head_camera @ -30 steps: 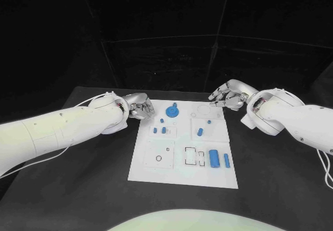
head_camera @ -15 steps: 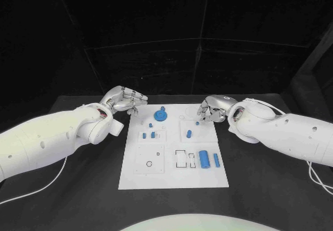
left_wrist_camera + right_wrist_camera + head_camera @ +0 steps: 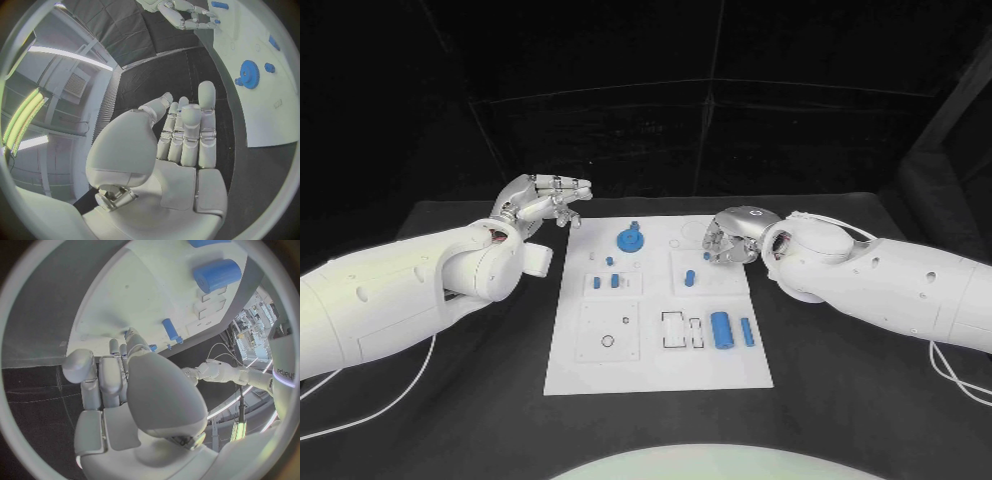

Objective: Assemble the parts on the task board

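The white task board (image 3: 589, 370) lies mid-table. On it are a blue gear (image 3: 630, 239) (image 3: 249, 74), several small blue pegs (image 3: 607, 281), a longer peg (image 3: 695, 277) (image 3: 170, 329), a thick blue cylinder (image 3: 723, 330) (image 3: 216, 275) and a slim bar (image 3: 747, 331). My right hand (image 3: 733, 235) (image 3: 125, 385) hangs over the board's far right part, fingers curled down onto a small blue peg (image 3: 710, 257) (image 3: 152, 347). Whether it grips that peg is hidden. My left hand (image 3: 545, 200) (image 3: 181, 135) hovers off the board's far left corner, fingers straight, holding nothing.
Outlined recesses (image 3: 685, 331) and a ring mark (image 3: 607, 341) show on the board's near half. Black table (image 3: 848, 400) surrounds the board on all sides. White cables trail beside both arms.
The camera has shifted. My right hand came in from the far right corner over the board and dipped to the small peg. My left hand rose and straightened its fingers.
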You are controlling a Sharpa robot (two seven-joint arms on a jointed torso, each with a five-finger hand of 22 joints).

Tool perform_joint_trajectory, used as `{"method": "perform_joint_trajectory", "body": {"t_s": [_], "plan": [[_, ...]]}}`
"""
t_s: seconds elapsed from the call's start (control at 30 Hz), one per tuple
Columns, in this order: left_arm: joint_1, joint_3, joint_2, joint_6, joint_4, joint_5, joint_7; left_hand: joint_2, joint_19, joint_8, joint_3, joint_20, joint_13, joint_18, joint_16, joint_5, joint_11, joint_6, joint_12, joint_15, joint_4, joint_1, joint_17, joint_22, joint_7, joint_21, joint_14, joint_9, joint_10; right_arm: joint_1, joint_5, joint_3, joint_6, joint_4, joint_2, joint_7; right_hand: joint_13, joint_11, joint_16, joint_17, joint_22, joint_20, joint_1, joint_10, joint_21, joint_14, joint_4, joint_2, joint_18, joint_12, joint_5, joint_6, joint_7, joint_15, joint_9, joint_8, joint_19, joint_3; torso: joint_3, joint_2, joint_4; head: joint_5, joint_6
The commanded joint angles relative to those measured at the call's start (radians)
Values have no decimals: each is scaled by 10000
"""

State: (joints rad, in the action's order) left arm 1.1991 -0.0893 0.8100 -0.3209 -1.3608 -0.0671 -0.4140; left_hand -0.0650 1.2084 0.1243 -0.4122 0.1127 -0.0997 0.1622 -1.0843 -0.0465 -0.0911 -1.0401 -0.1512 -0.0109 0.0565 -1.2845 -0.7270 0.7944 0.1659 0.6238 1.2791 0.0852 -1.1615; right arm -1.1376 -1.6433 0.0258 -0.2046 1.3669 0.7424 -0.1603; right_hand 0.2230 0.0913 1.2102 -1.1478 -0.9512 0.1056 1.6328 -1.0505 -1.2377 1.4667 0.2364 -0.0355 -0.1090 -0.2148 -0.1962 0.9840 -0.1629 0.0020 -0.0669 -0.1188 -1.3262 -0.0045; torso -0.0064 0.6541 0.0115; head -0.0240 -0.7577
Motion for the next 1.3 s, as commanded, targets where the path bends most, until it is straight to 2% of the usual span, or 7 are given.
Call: {"method": "perform_joint_trajectory", "body": {"t_s": [0.03, 0.23, 0.63, 0.8, 1.0, 1.13, 1.3], "plan": [[12, 7, 6, 0, -48, 555, -411, 2, -51, 47, 61, -6, -18, 201, 64, -18, -26, -13, -79, -7, -15, 78, 35, -24, -3, -72, -65, -15, -29, 2, -229, -6, 299, -18, -60, 12, -126, 35, 60, -19, -63, 48, 122, -127, -92, 249, -3, -29, -22, 95, -42, 98, -25, 51, -17, 64, -34, 151, -9, 6, -16, 23, -19], [9, 6, -9, 32, -64, 585, -397, 19, -53, 56, 113, -2, -28, 200, 89, -18, -33, -5, -102, -12, -37, 92, 81, -50, 11, -106, -94, -19, -9, 38, -196, -6, 395, -75, -184, 69, -389, 3, 124, -85, -168, 37, 264, -345, -168, 266, -35, 23, -9, 184, 46, 273, 3, 26, -23, 75, -85, 522, 5, 7, -15, 10, -28], [6, 5, -22, 40, -66, 594, -339, 30, -55, 61, 165, 3, -37, 199, 135, -18, -44, 20, -124, -20, -44, 84, 162, -80, 29, -146, -139, -27, 25, 134, -201, -6, 833, -222, -383, -102, -854, -107, 292, -208, -569, -41, 442, -891, -438, 333, -219, 80, 55, 371, 314, 741, 106, -73, -35, 75, -265, 1596, 0, -1, -13, 10, -71], [6, 5, -21, 43, -65, 596, -323, 36, -54, 63, 189, 6, -42, 199, 147, -19, -51, 37, -135, -24, -39, 67, 184, -96, 42, -167, -154, -31, 47, 155, -298, -6, 809, -226, -394, -251, -968, -162, 314, -188, -799, -86, 427, -1139, -585, 345, -375, 52, 91, 397, 406, 948, 151, -129, -47, 57, -365, 2050, -5, 1, -16, 11, -77], [5, 5, -20, 56, -57, 598, -302, 48, -51, 66, 206, 10, -48, 199, 155, -19, -57, 55, -150, -29, -21, 27, 202, -115, 50, -189, -167, -36, 70, 171, -434, -6, 312, -181, -388, -354, -1080, -226, 214, 16, -989, -162, 317, -1471, -720, 332, -677, -35, 123, 459, 429, 1216, 214, -200, -55, 45, -453, 2795, 3, -2, -13, 17, -90], [5, 5, -17, 70, -49, 599, -291, 52, -48, 68, 213, 11, -51, 199, 160, -19, -59, 63, -157, -30, -10, 6, 213, -122, 53, -198, -174, -38, 80, 187, -484, -6, -187, -81, -361, -354, -1222, -212, 238, 96, -1070, -160, -173, -1659, -789, 329, -1041, -374, 144, 636, 404, 1324, 211, -207, -34, 157, -468, 3773, 1, -2, -13, 25, -89], [5, 5, -3, 77, -38, 599, -279, 55, -44, 72, 224, 12, -54, 199, 163, -19, -62, 72, -167, -32, 3, -18, 223, -133, 57, -211, -180, -41, 94, 201, -506, -8, -768, 177, -225, -339, -1290, -219, 241, 174, -1108, -166, -589, -1758, -821, 317, -1347, -556, 138, 732, 390, 1389, 209, -198, -34, 229, -467, 4428, -5, -5, -15, 21, -80]]}}
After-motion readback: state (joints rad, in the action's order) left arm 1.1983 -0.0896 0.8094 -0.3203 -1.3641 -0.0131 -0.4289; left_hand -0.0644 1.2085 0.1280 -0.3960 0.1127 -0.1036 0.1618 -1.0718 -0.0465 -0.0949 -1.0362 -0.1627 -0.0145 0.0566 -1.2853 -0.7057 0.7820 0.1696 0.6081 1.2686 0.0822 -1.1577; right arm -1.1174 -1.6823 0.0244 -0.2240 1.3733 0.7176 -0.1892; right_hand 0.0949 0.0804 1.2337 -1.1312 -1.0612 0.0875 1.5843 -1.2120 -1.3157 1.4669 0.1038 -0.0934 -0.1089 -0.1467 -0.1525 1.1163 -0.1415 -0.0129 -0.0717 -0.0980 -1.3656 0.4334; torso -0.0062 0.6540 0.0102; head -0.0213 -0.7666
